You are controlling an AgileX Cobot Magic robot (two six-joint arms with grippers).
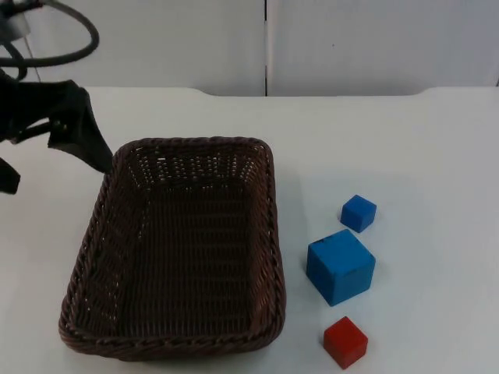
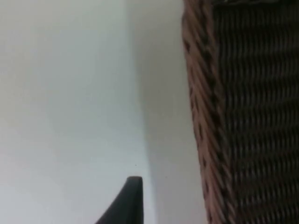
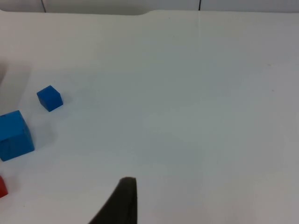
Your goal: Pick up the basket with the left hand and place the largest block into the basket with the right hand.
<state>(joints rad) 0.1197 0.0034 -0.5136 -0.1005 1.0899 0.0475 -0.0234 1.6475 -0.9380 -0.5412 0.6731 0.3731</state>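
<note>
A dark brown wicker basket (image 1: 105,234) lies empty on the white table, left of centre. My left gripper (image 1: 66,164) hovers at its far left corner, open, one finger (image 1: 93,146) reaching down to the rim. The left wrist view has the basket's outer wall (image 2: 205,116) close beside the fingertip (image 2: 132,189). The largest block, a blue cube (image 1: 340,266), rests right of the basket and appears again in the right wrist view (image 3: 15,135). My right gripper (image 3: 128,200) waits off to the right, well away from the blocks.
A small blue block (image 1: 358,213) (image 3: 49,98) sits just behind the big cube. A small red block (image 1: 345,341) (image 3: 2,186) lies in front of it, near the table's front edge. A grey partition wall (image 1: 351,47) closes the far side.
</note>
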